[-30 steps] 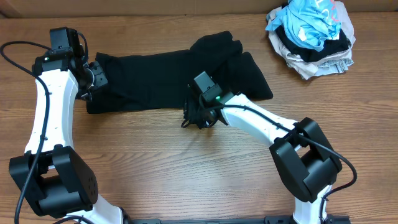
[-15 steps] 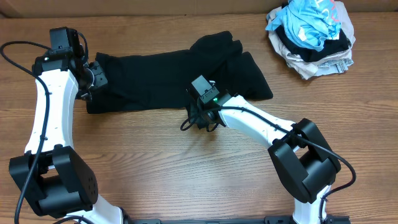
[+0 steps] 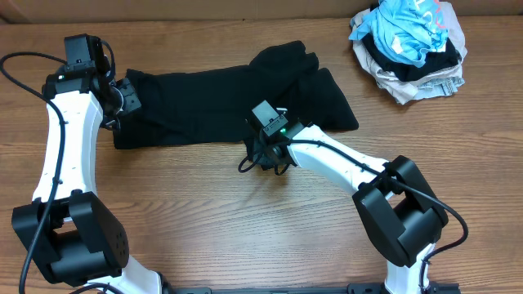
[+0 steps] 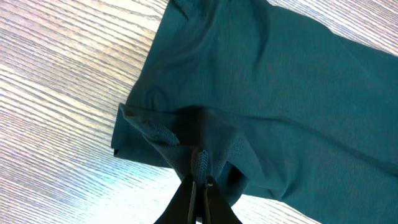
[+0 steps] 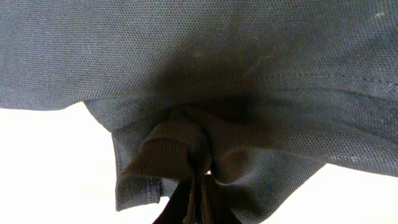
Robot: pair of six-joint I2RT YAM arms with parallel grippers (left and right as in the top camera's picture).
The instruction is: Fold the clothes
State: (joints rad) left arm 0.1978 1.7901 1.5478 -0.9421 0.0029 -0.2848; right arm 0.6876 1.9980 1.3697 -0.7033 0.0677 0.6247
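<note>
A black garment (image 3: 212, 102) lies spread across the back middle of the table, its right part bunched in folds. My left gripper (image 3: 124, 100) is shut on the garment's left edge; in the left wrist view its jaws (image 4: 200, 177) pinch a puckered fold of the cloth (image 4: 261, 93). At the garment's near edge, about the middle, my right gripper (image 3: 263, 147) is shut on the hem. The right wrist view shows the jaws of that gripper (image 5: 200, 180) closed on gathered black fabric (image 5: 217, 68), with a stitched corner hanging to the left.
A heap of other clothes (image 3: 409, 45), light blue, black and patterned, sits at the back right corner. Bare wooden table (image 3: 204, 212) stretches in front of the garment. A cardboard wall runs along the far edge.
My right gripper has shut on the garment's near hem and edged slightly toward the front right. The left gripper keeps its hold and has not moved.
</note>
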